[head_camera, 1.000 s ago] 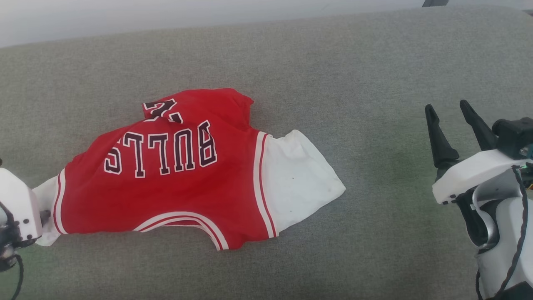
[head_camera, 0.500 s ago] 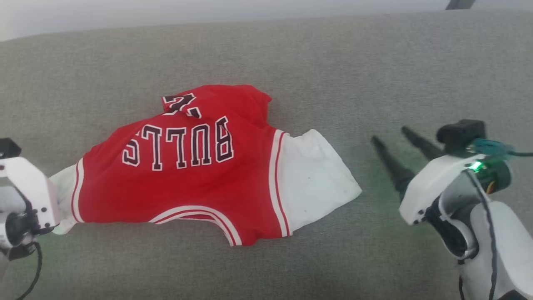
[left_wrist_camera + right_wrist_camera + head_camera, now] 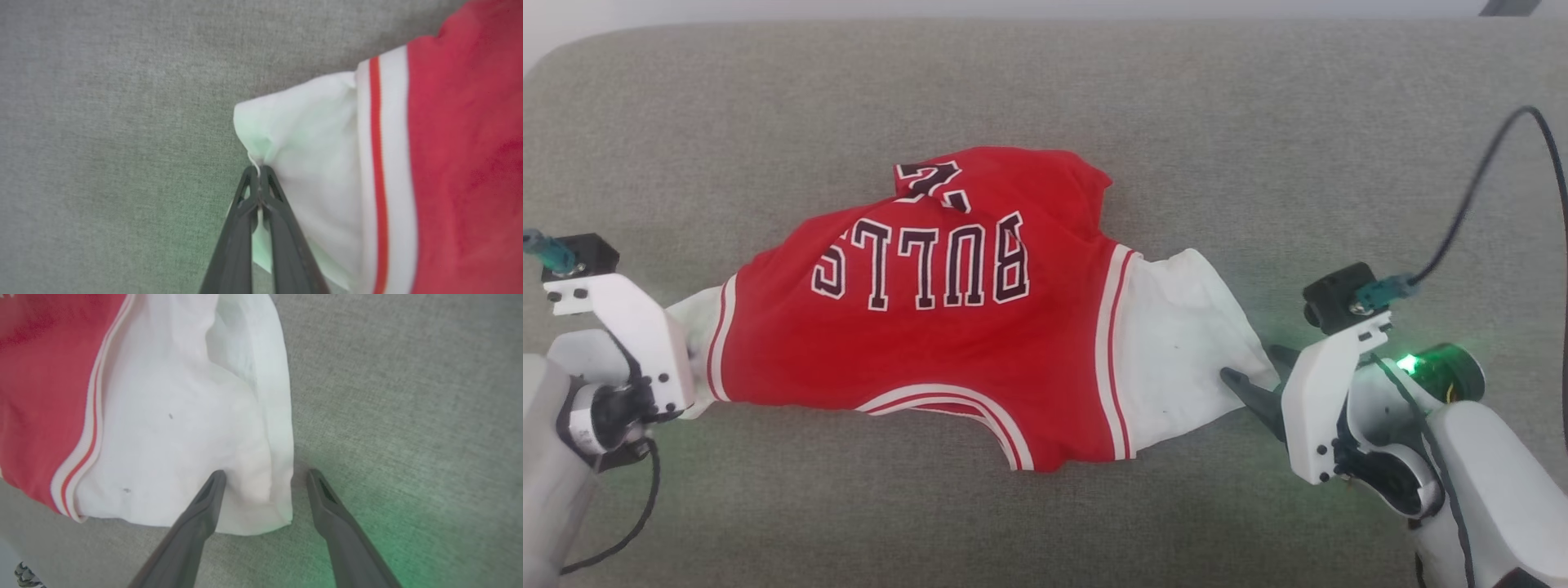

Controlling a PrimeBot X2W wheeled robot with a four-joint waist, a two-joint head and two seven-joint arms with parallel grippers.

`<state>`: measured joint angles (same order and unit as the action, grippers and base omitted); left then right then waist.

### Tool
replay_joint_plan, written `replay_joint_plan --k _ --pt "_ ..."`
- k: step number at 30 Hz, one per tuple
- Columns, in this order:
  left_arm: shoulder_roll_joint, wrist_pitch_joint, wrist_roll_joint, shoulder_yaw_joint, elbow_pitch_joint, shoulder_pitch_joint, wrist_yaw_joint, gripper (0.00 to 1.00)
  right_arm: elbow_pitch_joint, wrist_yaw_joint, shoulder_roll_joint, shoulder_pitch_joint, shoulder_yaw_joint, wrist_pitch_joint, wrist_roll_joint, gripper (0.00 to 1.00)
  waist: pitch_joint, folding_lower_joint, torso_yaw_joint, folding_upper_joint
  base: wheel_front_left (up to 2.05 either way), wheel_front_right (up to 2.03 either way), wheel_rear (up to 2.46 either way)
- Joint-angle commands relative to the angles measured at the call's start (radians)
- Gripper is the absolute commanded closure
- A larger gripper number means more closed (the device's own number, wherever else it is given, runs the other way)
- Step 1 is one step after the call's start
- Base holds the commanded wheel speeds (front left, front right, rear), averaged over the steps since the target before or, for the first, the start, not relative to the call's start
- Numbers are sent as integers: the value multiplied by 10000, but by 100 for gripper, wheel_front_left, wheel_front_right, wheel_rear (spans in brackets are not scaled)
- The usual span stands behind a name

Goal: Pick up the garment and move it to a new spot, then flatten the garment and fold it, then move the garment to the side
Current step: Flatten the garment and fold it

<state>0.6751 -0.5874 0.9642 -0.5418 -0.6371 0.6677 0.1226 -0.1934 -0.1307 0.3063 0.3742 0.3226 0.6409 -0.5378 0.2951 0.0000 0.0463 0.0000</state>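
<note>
The garment, a red jersey with upside-down "BULLS" lettering and white side panels, lies rumpled on the grey surface. At its left end my left gripper is shut on the corner of the white panel. In the head view that gripper's white wrist bracket covers its fingers. My right gripper is open at the garment's right end. Its fingers straddle the edge of the white panel, one finger over the cloth and one over the bare surface. In the head view the right gripper touches the panel's corner.
A grey fabric cushion stretches under everything, with its rounded back edge along the top of the head view. A black cable loops up from the right wrist camera. Green light from the wrist tints the fabric.
My left gripper has shut on the white left corner. The right gripper has moved left and down to the garment's right white edge, still open. The head camera has shifted too.
</note>
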Motion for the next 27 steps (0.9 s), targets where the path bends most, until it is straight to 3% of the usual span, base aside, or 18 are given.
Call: replay_joint_plan --k 1,3,4,5,15,27 --pt "-152 95 -131 -14 -56 147 -66 100 -265 -1 -24 -43 219 228 136 0 61 0 82 0 0 0 0" --pt "-242 171 -111 -21 -132 188 -122 100 -542 -2 -27 43 421 405 229 2 78 0 144 0 0 0 0" --pt "-267 181 -116 -38 -195 222 -135 100 -636 -1 -2 136 532 404 302 74 82 0 171 0 0 0 0" --pt "-309 213 -111 -45 -256 258 -158 100 -734 -2 -74 190 570 367 242 100 74 0 184 0 0 0 0" --pt "-314 222 -220 -144 -231 829 -383 100 -771 -1 167 1209 381 -70 -120 100 -529 0 152 0 0 0 0" --pt "119 -269 -546 -171 954 2223 -546 100 -134 -1 944 2828 105 -332 -985 100 -2209 0 -219 0 0 0 0"
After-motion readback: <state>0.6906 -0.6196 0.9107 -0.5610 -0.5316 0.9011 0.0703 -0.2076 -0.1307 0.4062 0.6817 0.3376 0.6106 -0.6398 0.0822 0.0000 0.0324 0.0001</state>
